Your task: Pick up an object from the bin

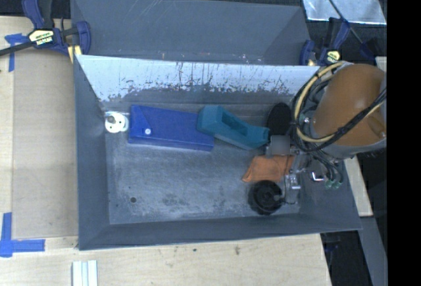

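Observation:
My gripper [292,182] is low in the bin's front right corner, under the arm's orange cover. Just to its left, touching or nearly touching it, lies a black round knob-like thing [266,198] on the bin floor. An orange-brown crumpled piece [265,167] lies directly behind the black thing and runs up against the gripper's side. Whether anything sits in the gripper is hidden by its body.
A teal wedge-shaped block [230,127] leans on a flat blue box [168,129] along the back of the floor. A small white round part [116,123] sits at the back left. A dark oval thing [279,118] lies by the arm's cables.

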Motion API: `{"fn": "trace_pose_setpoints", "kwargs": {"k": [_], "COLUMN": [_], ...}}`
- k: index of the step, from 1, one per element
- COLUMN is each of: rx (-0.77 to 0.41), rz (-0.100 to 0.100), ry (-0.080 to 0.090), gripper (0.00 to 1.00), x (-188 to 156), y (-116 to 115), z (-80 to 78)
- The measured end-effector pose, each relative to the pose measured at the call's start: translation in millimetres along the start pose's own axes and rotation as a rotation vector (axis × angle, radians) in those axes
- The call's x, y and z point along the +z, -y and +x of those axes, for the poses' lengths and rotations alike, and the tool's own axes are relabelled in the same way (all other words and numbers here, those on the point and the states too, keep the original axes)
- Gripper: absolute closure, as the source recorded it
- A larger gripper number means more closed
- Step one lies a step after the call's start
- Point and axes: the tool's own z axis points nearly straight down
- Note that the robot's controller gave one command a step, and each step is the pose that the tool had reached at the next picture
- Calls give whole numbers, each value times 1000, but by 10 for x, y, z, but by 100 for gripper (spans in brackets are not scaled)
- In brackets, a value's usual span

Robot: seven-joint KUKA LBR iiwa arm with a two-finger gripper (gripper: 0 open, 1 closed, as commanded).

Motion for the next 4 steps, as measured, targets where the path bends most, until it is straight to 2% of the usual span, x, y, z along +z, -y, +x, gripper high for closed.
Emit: {"fn": "trace_pose_setpoints", "kwargs": {"k": [1,2,3,4], "rx": [-3,68,68,129], "rz": [1,2,2,1], "ry": [8,23,23,10], "gripper": [0,100,100,100], "x": [-44,534,534,-860], "y": [-3,-58,-58,-9], "z": [-20,-317,-317,-110]}}
